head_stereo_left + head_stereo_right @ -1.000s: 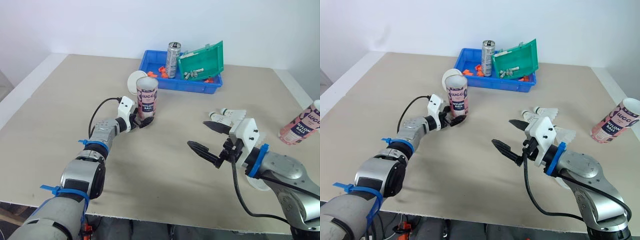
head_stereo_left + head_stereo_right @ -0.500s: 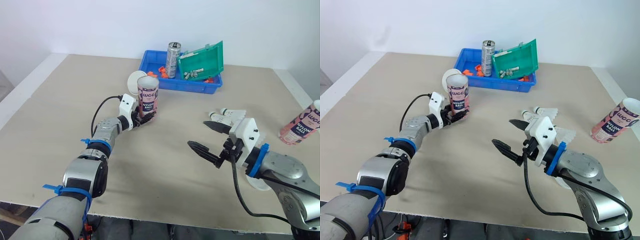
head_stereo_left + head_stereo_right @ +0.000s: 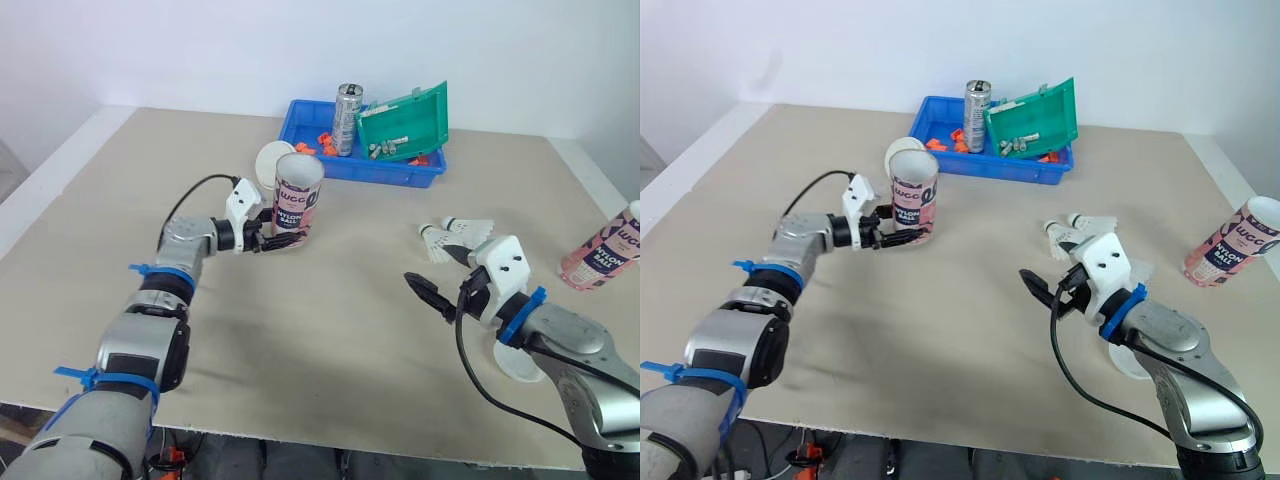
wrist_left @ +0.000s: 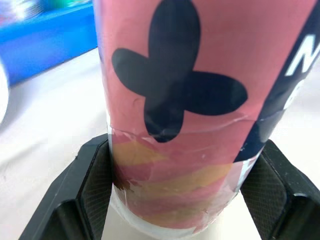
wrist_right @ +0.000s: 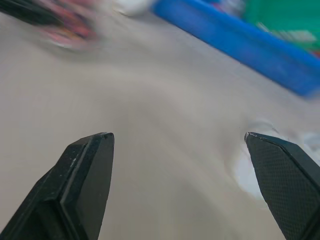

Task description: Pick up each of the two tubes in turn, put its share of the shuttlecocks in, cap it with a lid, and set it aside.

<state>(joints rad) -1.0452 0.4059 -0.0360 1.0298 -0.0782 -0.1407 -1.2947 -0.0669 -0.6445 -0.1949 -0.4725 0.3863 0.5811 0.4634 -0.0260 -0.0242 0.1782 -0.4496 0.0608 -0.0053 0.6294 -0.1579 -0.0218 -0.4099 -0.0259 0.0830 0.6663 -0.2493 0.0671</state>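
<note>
A pink tube (image 3: 298, 203) is held open-topped just off the table in front of the blue bin, and in the left wrist view this tube (image 4: 175, 105) sits between both pads. My left gripper (image 3: 272, 240) is shut on its lower part. A second pink tube (image 3: 608, 245) stands at the far right. White shuttlecocks (image 3: 455, 236) lie in the right middle of the table. Just in front of them my right gripper (image 3: 1045, 290) is open and holds nothing. One white lid (image 3: 268, 160) lies behind the held tube. Another lid (image 3: 520, 365) lies under my right forearm.
A blue bin (image 3: 385, 172) at the back holds a metal can (image 3: 347, 112), a tilted green box (image 3: 405, 120) and small orange parts. The table's right edge runs close behind the second tube.
My left forearm has swung out to the left, now gripping the tube, which stays over about the same spot. The right gripper has turned and drawn back to the right, closer to the shuttlecocks.
</note>
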